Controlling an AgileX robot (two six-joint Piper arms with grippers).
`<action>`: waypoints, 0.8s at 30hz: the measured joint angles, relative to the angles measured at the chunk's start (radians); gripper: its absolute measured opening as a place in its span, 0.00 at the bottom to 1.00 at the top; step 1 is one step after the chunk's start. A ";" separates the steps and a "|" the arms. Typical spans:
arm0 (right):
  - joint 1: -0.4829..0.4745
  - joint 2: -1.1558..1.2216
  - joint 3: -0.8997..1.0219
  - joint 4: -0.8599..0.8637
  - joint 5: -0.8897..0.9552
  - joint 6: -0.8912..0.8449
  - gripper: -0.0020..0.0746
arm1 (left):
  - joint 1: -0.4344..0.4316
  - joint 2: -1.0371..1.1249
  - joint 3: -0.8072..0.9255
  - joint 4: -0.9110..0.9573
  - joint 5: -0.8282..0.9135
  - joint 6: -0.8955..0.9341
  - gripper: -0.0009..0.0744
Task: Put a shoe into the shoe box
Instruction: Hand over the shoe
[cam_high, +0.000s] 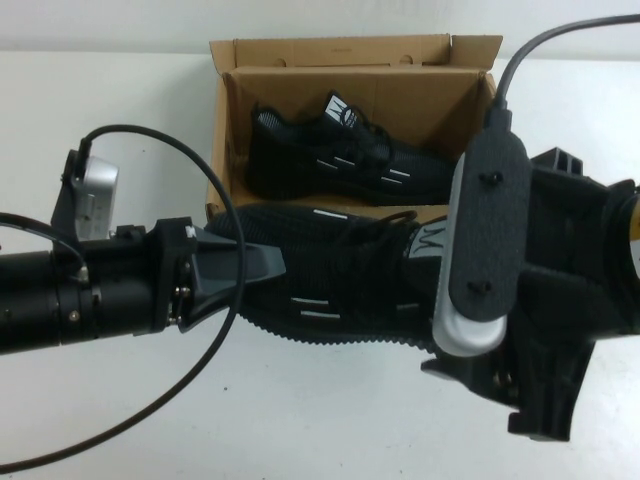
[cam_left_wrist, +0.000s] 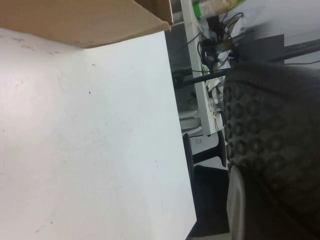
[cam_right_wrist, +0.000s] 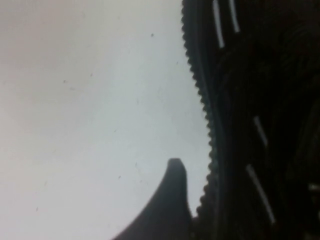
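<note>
The brown cardboard shoe box (cam_high: 225, 130) stands open at the back, its flap lid (cam_high: 350, 50) raised. One black sneaker (cam_high: 340, 160) lies inside it. The look-alike shoe (cam_high: 340, 280) hangs just in front of the box, its upper edge over the front wall. My left gripper (cam_high: 268, 265) is shut on its toe. In the left wrist view its studded sole (cam_left_wrist: 270, 130) shows above a pale finger (cam_left_wrist: 236, 200). My right gripper (cam_high: 445, 290) is at the heel end, under its wrist camera. In the right wrist view one dark finger (cam_right_wrist: 172, 200) lies against the toothed sole edge (cam_right_wrist: 200, 90); the other is hidden.
The white table (cam_high: 300, 420) extends in front of the arms. A black cable (cam_high: 215, 190) loops over the left arm. The box corner (cam_left_wrist: 125, 25) shows in the left wrist view, with stands and clutter (cam_left_wrist: 210, 45) beyond the table edge.
</note>
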 joint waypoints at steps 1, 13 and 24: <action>0.000 0.000 -0.003 0.002 0.015 0.002 0.82 | 0.000 0.000 0.000 0.001 0.000 0.003 0.19; 0.000 -0.050 -0.219 -0.052 0.166 0.221 0.86 | 0.000 0.002 0.000 0.001 -0.041 0.012 0.19; -0.142 -0.049 -0.241 0.012 0.144 0.787 0.86 | 0.000 0.002 -0.014 0.001 -0.078 0.058 0.19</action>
